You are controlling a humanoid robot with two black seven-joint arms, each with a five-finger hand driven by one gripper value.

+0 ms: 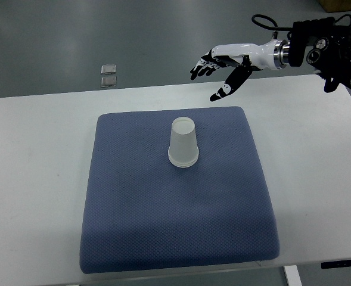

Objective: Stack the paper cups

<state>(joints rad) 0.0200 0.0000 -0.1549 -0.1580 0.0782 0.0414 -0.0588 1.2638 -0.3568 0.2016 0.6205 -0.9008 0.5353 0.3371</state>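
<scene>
A white paper cup (183, 143) stands upside down on the blue mat (133, 208), a little above the mat's middle. It looks like a stack, with a second rim showing at its base. My right hand (216, 74) hovers above the table's far edge, up and to the right of the cup, well apart from it. Its fingers are spread and hold nothing. The black forearm (333, 50) comes in from the upper right. No left arm shows.
The mat lies on a white table (32, 179). Two small square metal plates (108, 75) sit on the grey floor beyond the table's far edge at upper left. A cardboard box corner (342, 5) shows at the top right.
</scene>
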